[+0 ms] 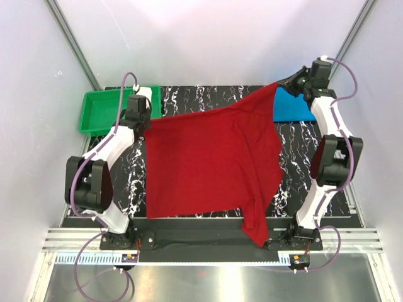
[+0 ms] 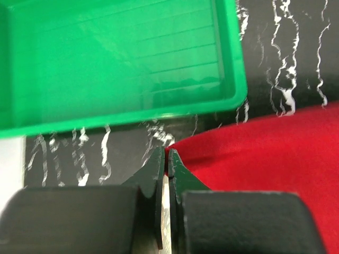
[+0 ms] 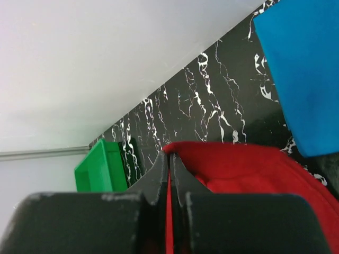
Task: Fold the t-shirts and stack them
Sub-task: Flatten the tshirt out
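Note:
A deep red t-shirt (image 1: 208,160) is stretched out over the black marble table, one sleeve hanging past the near edge. My left gripper (image 1: 146,119) is shut on its left corner, and the left wrist view shows the red cloth (image 2: 275,153) pinched at my left gripper (image 2: 167,156). My right gripper (image 1: 282,83) is shut on the far right corner, held up high. The right wrist view shows red cloth (image 3: 249,169) between the jaws of my right gripper (image 3: 169,159). A bright blue folded t-shirt (image 1: 293,106) lies at the far right, also seen as the blue t-shirt (image 3: 302,69).
A green plastic tray (image 1: 101,112) sits at the far left corner, close to my left gripper; the green tray (image 2: 106,69) takes up the upper left of the left wrist view. White walls enclose the table on three sides. A metal rail runs along the near edge.

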Robot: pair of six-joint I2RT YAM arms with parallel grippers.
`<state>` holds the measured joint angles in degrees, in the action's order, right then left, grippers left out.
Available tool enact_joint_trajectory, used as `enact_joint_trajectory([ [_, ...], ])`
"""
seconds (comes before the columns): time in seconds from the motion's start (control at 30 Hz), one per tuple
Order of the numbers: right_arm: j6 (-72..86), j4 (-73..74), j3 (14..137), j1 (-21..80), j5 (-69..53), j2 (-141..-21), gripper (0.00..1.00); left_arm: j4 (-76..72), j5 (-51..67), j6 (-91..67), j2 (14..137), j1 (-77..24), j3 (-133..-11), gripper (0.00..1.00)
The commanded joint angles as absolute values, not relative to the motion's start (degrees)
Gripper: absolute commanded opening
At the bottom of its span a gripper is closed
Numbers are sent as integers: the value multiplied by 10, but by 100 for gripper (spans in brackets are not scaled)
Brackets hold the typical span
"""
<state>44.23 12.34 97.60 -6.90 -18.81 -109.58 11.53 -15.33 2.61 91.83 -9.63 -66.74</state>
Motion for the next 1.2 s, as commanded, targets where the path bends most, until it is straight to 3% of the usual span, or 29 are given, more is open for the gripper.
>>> enact_joint_trajectory([
  [0.0,410,118,1058,-65,-198,-1102,0,72,-120,20,914,-91,-754,0],
  [0.3,367,193,1162,-65,-168,-1029,0,117,-105,-13,823,-90,-870,0],
  [0.83,309,205,1098,-48,-145,-603,0,165,-87,10,404,-91,-879,0],
  [1.17,325,207,1210,-8,-154,-562,0,224,-156,94,338,-139,-1010,0],
])
